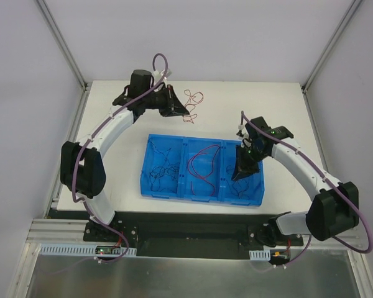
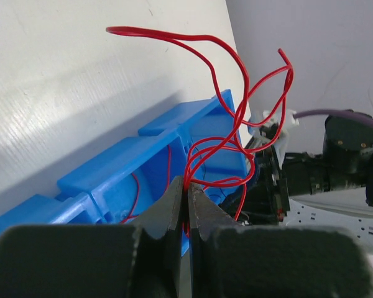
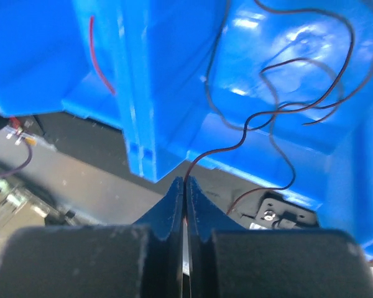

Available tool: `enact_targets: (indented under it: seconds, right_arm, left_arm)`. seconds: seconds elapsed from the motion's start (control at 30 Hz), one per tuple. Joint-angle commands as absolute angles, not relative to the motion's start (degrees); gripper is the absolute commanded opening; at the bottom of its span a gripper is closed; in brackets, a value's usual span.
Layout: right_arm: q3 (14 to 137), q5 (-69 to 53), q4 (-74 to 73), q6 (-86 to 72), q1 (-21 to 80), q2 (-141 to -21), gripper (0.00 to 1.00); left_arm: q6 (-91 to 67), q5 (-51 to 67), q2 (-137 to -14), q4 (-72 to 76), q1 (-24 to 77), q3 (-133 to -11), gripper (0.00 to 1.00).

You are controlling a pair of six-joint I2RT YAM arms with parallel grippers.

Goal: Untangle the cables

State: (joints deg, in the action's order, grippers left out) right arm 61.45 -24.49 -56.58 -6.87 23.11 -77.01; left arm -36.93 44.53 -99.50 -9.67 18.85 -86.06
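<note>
A loose bunch of thin red cables (image 1: 194,99) hangs in the air over the white table behind the blue three-compartment tray (image 1: 150,138). My left gripper (image 1: 188,113) is shut on these red cables (image 2: 236,93), and in the left wrist view (image 2: 186,183) their loops rise above the fingertips. Black cables (image 1: 161,167) lie in the left compartment and a magenta-purple cable (image 1: 202,164) in the middle one. My right gripper (image 1: 239,176) hangs over the right compartment. In the right wrist view (image 3: 184,180) it is shut on one end of a thin dark cable (image 3: 261,118) that curls across the tray (image 3: 149,74) floor.
The tray's far wall (image 2: 112,174) stands just in front of my left fingers. The right arm (image 2: 336,161) shows beyond it. The table's front edge and a black base bar (image 1: 193,226) run close in front of the tray's near side. White walls enclose the table.
</note>
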Motion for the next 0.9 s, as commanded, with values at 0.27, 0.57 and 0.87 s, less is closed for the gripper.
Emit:
enact_targets:
  seconds: [0.27,0.57,0.87]
  right_arm:
    - [84.78,-5.46,-64.33,-0.35,19.42,-87.27,0.52]
    - [102.22,-26.87,-44.08,-12.53,18.9,-91.67,0.6]
    - [96.86,-34.8,-24.97,-23.9,19.16,-91.75,0.55]
  left_arm:
    - [-32.61,47.11,-93.69,-8.26,23.47,-83.49,0.0]
    - [-30.15,47.55,-96.76,-8.26,24.61,-87.36,0.0]
    - [-29.18,47.11,-98.17,-8.26,24.7,-89.56,0.0]
